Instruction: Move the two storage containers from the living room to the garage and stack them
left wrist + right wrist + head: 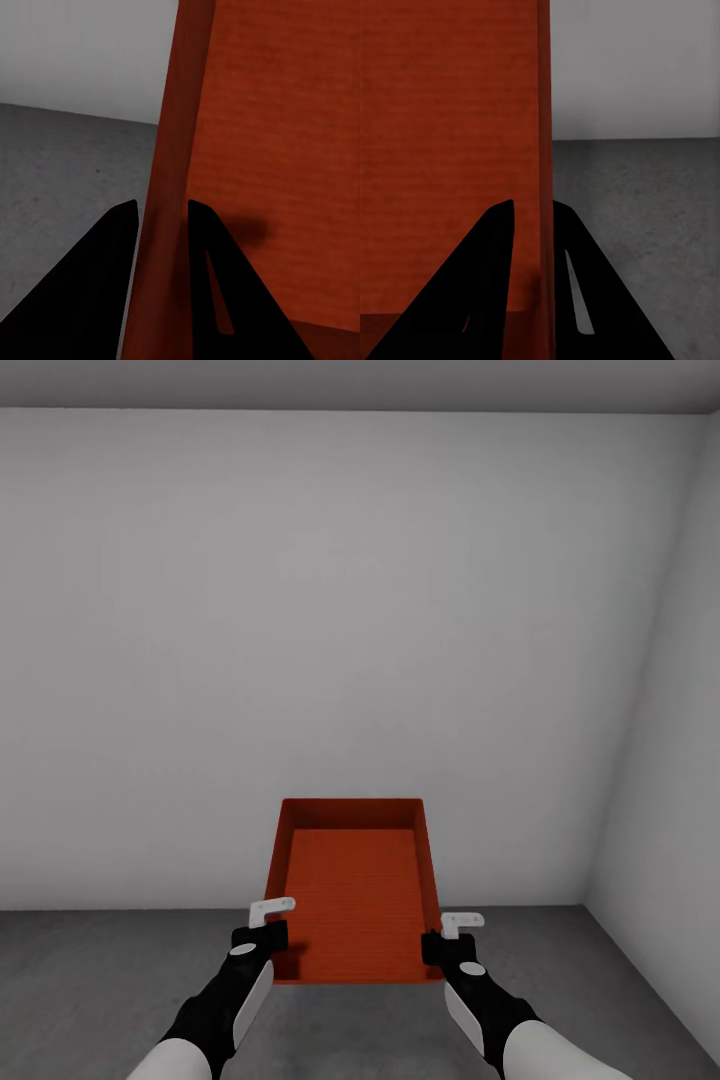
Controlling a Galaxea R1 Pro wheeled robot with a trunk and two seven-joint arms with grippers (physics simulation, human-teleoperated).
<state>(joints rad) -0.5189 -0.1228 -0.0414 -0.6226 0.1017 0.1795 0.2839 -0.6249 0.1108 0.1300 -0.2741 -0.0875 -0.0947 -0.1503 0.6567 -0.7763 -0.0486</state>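
2 pincers are carrying 1 storage container [355, 895] above the dark floor [120, 970], white walls [300, 660] ahead: left pincer [163, 214] and right pincer [534, 214] each clamping a side wall.

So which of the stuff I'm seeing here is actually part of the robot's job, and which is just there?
Part of the job:
- storage container, orange-red, open-topped
- left gripper, clamped on one side wall
- right gripper, clamped on the opposite wall
- dark grey floor, where it gets set down

Just there:
- white wall
- ceiling
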